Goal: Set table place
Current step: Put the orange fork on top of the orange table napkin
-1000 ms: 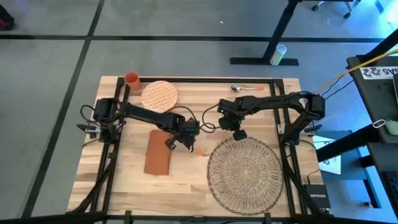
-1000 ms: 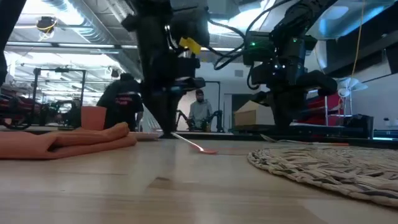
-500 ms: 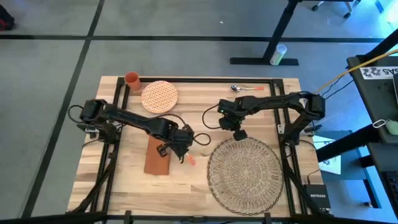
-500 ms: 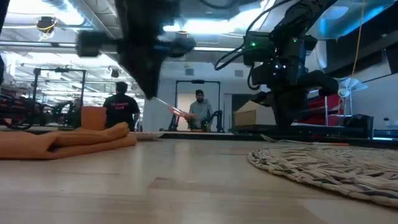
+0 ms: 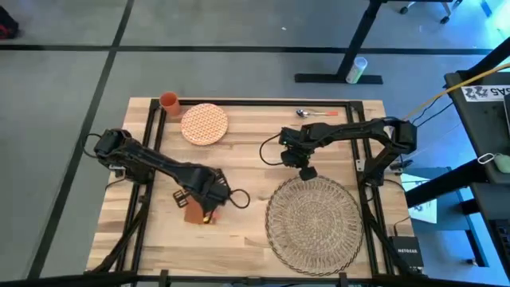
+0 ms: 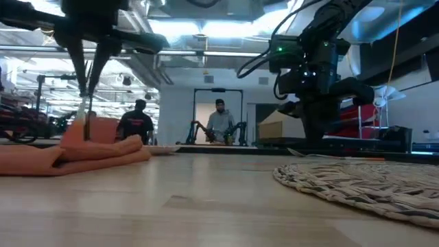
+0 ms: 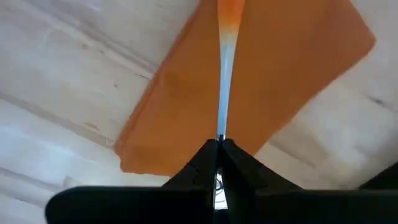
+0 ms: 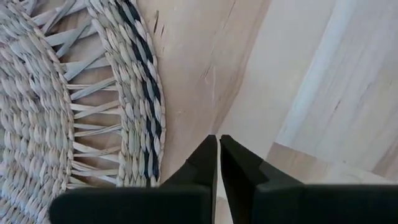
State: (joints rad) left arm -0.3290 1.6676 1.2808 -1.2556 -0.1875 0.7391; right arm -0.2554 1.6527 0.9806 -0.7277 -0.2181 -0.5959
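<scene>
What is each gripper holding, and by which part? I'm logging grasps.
The left gripper pinches a slim utensil by its silver end, orange end out over the napkin. The right gripper, shut, holds nothing beside the woven mat.

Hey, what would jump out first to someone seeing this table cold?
Probably the big woven mat at the table's right front. Next, the left end effector over the orange napkin, shut on a slim utensil. The right end effector hangs shut by the mat's rim.
</scene>
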